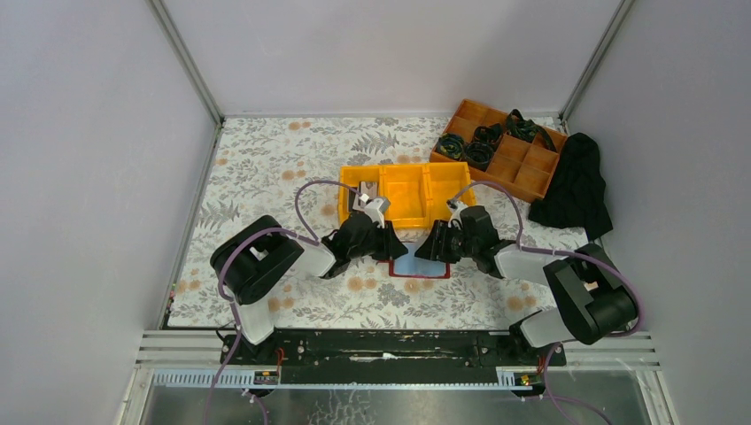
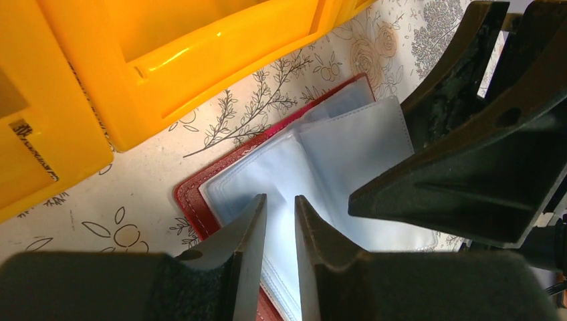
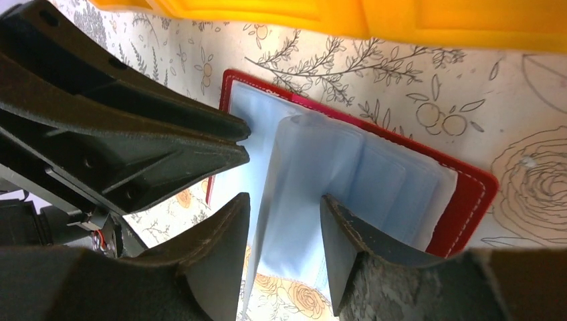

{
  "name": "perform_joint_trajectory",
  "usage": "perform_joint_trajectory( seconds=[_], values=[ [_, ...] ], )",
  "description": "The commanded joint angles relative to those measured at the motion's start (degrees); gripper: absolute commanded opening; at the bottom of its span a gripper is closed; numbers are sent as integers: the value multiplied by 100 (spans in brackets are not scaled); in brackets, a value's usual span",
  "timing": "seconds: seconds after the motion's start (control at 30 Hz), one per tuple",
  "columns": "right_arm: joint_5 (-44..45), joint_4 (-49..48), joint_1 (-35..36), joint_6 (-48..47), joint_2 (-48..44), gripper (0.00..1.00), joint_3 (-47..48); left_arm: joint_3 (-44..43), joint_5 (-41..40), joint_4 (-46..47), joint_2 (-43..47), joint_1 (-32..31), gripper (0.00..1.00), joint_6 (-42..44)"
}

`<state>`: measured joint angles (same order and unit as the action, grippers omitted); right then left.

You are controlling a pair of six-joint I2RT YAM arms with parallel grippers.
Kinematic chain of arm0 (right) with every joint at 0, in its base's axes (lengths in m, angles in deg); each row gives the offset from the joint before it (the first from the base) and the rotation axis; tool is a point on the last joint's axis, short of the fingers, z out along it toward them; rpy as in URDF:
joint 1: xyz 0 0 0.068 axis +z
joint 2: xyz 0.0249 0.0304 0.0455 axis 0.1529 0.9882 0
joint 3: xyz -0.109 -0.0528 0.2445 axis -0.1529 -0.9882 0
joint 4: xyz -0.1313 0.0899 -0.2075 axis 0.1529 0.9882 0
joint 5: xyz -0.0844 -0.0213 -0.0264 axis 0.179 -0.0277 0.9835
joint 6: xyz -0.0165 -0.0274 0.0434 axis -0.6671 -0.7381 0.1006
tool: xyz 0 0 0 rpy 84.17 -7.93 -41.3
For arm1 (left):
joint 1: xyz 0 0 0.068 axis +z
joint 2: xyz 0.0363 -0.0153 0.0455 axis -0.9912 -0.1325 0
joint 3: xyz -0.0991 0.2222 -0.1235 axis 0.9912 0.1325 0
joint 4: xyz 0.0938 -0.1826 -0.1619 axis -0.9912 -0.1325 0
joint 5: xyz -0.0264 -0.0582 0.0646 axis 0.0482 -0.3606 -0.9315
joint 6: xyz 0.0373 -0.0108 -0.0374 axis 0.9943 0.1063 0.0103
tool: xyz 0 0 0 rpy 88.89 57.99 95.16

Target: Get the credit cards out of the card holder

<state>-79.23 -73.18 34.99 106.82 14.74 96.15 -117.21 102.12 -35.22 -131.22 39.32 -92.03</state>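
The card holder lies open on the flowered tabletop just in front of the yellow bin, its red border framing pale blue-white plastic sleeves. My left gripper hovers over the sleeves from the left, its jaws a narrow gap apart with nothing clamped between them. From the right, my right gripper stands open wider, with a raised sleeve leaf loose between its fingers. Its fingers nearly meet the left ones over the holder. The credit cards are hidden; no card shows in the sleeves.
The yellow three-compartment bin sits right behind the holder. An orange divided tray with black coiled cables stands at the back right, a black cloth beside it. Grey walls close in the table on both sides.
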Motion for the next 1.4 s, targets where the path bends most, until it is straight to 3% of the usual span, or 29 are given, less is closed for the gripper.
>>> perform_joint_trajectory(
  seconds=[0.0,0.33,0.67,1.2,1.37],
  values=[
    [-348,323,141,-6,-62,51,112,-27,16,-185,-88,2,29,108],
    [199,969,115,-238,-573,51,375,31,-38,-262,96,5,29,123],
    [849,1412,-72,-376,-1275,48,364,-95,-20,-950,833,3,43,121],
    [557,1046,-75,-342,-909,47,263,-521,-297,-1638,136,-62,44,174],
    [454,832,-78,-292,-681,42,192,-561,102,-1335,-48,-100,44,26]
  ],
)
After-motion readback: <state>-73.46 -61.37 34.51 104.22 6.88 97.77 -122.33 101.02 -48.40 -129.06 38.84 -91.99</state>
